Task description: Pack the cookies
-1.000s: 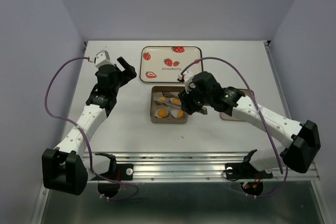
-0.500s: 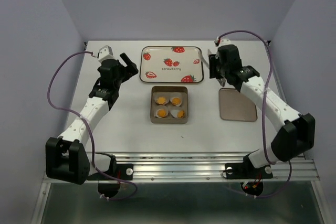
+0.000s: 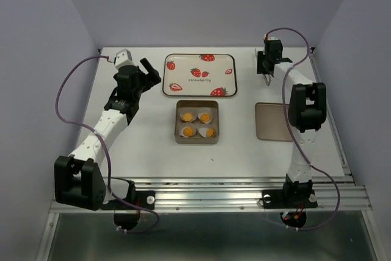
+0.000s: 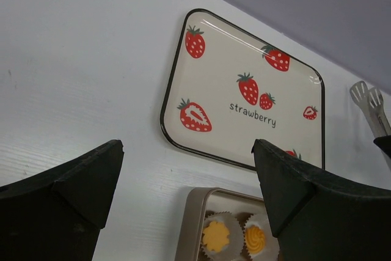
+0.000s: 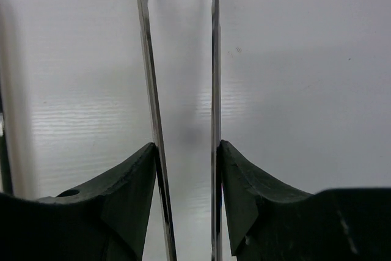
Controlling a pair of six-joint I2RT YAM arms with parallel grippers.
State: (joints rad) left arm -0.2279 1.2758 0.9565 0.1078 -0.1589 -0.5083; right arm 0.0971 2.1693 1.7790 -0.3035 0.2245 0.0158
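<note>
The right tool (image 5: 186, 151) has swung off the tin (image 3: 181, 139) and now reaches to the far right corner of the counter (image 3: 140, 145). Its fingers are about half closed, pinching the two blades of the tongs (image 4: 360, 91) between them, and no cookie shows between the blades. The cookies (image 3: 189, 131) lie well to this tool's left and back toward the bases: all four sit in paper cups inside the tin, two by two. The lid (image 3: 276, 121) rests flat on the counter behind the right tool, apart from the tin. The left tool (image 4: 187, 146) has barely shifted and hangs fully spread and empty, with the tray (image 3: 217, 68) straight ahead of it and the tin just below to its right. By my reading the filling is done, so the tongs likely get set down next, with the lid still to go on
</note>
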